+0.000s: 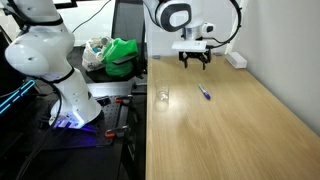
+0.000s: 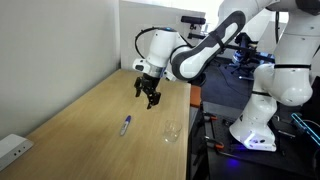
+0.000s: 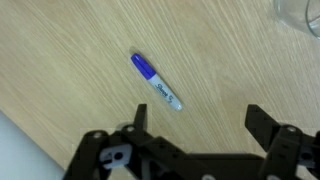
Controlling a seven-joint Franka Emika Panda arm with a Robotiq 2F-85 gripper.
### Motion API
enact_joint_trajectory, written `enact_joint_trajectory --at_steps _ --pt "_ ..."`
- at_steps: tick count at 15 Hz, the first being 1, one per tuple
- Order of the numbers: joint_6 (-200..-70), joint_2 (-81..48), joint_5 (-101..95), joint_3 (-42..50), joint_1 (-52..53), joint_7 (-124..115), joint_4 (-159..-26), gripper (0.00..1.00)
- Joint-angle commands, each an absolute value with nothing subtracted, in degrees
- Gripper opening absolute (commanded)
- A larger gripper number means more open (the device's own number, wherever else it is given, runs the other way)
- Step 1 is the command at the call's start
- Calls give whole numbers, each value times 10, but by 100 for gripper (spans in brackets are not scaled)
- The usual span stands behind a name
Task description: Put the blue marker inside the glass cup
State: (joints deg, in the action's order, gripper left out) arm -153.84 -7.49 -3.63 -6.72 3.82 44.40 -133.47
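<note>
Claw (image 3: pixel 196 112) open and empty, jaws spread wide, hanging above the table (image 3: pixel 60 50) and touching nothing. Judgement: this is the approach step, and the wide spread suits straddling a thin barrel lying flat. No grasp made yet.

Wrist view, left to right:
- Blue marker (image 3: pixel 156 81) lies flat on the wood on a diagonal, dark cap end away from the claw, lighter end toward it.
- One finger (image 3: pixel 140 115) is just beside that lighter end. The opposite finger is well off to the marker's right, so the marker sits off-centre between the jaws. Judgement: a sideways shift, perhaps a wrist turn, is needed before closing across the barrel.
- Glass cup (image 3: pixel 300 12) is well to the right of the marker, only partly in frame.

Exterior view, left to right:
- Power strip (image 2: pixel 12 150) is far from the marker, by the wall.
- Marker (image 2: pixel 126 124) has bare wood on every side.
- Cup (image 2: pixel 172 131) stands upright to the marker's right, apart from it, with nothing between them.
- The cup is nearer the table edge than the marker is. Risk: a nudge during the drop could push it toward that edge.
</note>
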Motion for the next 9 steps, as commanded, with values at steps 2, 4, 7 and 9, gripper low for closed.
enact_joint_trajectory --at_steps 2,4,7,9 --pt "-1507 -128 -39 -82 26 532 -1280 100" --pt "-1486 -145 -24 -92 18 573 -1264 100" --pt "-1509 -142 -37 -87 24 548 -1280 100" --pt "-1509 -146 -37 -88 23 549 -1276 100"
